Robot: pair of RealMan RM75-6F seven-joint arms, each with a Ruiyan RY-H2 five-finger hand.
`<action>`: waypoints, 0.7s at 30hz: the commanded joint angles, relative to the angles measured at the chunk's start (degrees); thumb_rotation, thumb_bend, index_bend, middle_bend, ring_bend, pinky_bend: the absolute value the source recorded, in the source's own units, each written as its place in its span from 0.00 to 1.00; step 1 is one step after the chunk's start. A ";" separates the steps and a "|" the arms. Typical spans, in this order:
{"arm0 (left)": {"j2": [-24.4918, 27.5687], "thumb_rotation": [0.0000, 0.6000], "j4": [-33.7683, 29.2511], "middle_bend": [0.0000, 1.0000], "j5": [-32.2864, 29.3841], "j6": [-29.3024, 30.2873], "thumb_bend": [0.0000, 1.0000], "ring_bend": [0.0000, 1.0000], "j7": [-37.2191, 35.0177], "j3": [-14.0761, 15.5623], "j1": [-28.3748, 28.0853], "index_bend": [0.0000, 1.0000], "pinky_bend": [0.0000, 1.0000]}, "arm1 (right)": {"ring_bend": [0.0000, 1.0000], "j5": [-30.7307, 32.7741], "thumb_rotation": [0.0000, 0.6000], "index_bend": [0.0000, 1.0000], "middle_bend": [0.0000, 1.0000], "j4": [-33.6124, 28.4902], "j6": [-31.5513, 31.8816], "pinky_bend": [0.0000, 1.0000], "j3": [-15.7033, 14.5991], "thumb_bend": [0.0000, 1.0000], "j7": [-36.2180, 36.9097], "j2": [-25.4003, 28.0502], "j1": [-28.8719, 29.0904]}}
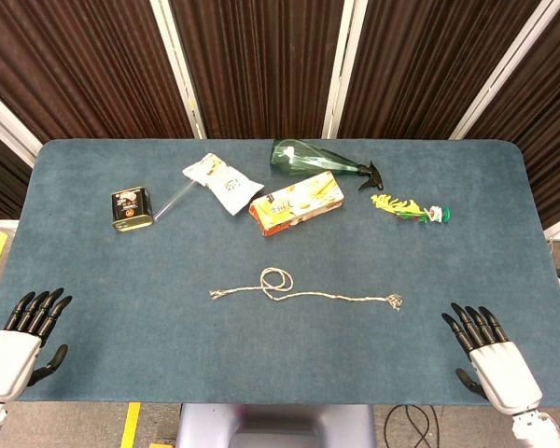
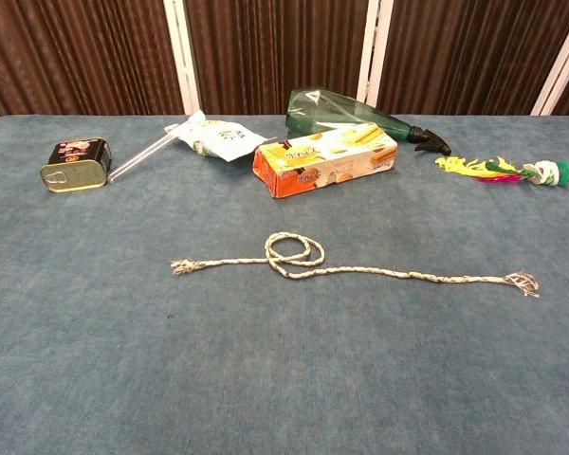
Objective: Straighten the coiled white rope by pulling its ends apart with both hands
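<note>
Lying mid-table, the rope (image 1: 303, 293) keeps 1 loop (image 1: 277, 279) left of centre. Both hands, left (image 1: 23, 341) and right (image 1: 490, 350), are spread empty at the near edge. Each frayed end should be pinched firmly, then drawn outward low and evenly.

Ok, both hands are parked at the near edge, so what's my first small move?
Probably reach each hand to its nearer frayed end: left hand to the left end, right hand to the right. The white rope lies untouched, one loop left of its middle, both hands open.
</note>
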 commanded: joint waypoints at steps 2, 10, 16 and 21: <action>-0.59 1.00 0.11 0.00 0.39 -0.45 0.43 0.00 0.40 0.14 -0.30 0.00 0.04 | 0.00 0.29 1.00 0.00 0.00 -0.03 -0.18 0.00 0.22 0.33 -0.04 -0.09 0.07; -8.27 1.00 3.56 0.00 3.96 -3.64 0.43 0.00 -4.88 -1.32 -5.85 0.00 0.05 | 0.00 1.14 1.00 0.00 0.00 -0.20 -1.36 0.00 0.60 0.33 -1.15 -0.66 0.38; -17.51 1.00 7.12 0.00 2.44 -10.30 0.43 0.00 -4.59 -3.97 -11.53 0.09 0.05 | 0.00 2.29 1.00 0.00 0.00 -0.64 -3.11 0.00 1.46 0.33 -2.75 -1.39 1.32; -23.11 1.00 9.01 0.00 -1.23 -17.31 0.44 0.00 -1.87 -5.73 -15.39 0.20 0.05 | 0.00 3.86 1.00 0.00 0.00 -1.07 -4.87 0.00 2.55 0.33 -4.30 -2.05 2.39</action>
